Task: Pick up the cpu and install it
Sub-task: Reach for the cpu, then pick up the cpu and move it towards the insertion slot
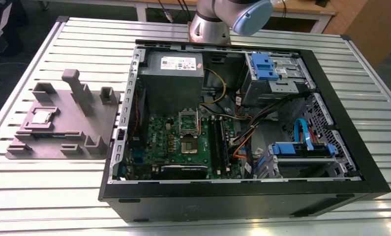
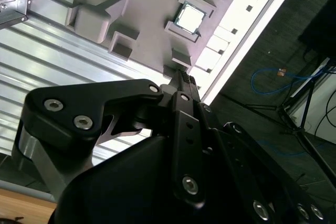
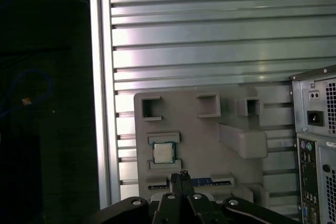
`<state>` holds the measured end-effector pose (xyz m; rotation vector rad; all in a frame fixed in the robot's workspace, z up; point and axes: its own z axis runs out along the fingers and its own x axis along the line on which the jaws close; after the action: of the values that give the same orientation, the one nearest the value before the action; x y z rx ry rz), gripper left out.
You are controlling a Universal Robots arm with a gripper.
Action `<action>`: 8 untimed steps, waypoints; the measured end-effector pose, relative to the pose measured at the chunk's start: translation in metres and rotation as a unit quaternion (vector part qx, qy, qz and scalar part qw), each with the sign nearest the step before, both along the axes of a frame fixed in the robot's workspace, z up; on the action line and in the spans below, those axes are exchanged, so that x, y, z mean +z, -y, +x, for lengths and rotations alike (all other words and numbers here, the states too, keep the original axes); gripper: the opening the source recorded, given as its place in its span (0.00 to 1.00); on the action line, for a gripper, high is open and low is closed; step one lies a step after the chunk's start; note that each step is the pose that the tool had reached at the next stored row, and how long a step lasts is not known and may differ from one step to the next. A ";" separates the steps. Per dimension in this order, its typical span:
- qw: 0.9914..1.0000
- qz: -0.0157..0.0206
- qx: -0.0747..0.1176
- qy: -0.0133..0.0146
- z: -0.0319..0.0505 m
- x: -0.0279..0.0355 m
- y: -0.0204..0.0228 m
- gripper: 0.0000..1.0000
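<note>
The exterior view showed a grey fixture plate (image 1: 71, 123) lying on the slatted aluminium bench (image 1: 51, 187), with an open black computer case (image 1: 248, 199) just beside it on the exterior view's right. The cpu (image 1: 42, 116) sat flat in a shallow square pocket of the plate, in the part farthest from the case, with low raised blocks on two sides of it and taller posts standing nearer the case. Its silver top caught the light, and any marking on it was too small to make out. Inside the case, well apart from the plate, a green motherboard (image 1: 175, 147) carried a square socket (image 1: 190, 143). Beyond it sat the grey power supply (image 1: 172, 78), with a white label (image 1: 181, 63) whose print could not be read. The robot arm (image 1: 229, 19) rose beyond the case's far wall. In the first wrist view the gripper (image 3: 181, 176) hung over the plate's edge, near the cpu (image 3: 163, 153) but apart from it. Its fingertips were drawn together and it held nothing. The case's rear panel, with its sockets, stood beside the plate. In the second wrist view the cpu (image 2: 188, 18) again lay seated in the plate's pocket, clear of the gripper (image 2: 184, 80).
</note>
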<state>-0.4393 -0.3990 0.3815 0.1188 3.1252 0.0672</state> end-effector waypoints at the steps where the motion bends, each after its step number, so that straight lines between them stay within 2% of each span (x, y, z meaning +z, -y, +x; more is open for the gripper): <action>1: 1.000 0.000 0.000 0.000 0.0000 0.0000 0.0000 0.10; 8: 1.000 0.000 0.000 0.000 -0.0011 0.0000 0.0000 0.10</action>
<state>-0.4405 -0.3989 0.3815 0.1190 3.1253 0.0671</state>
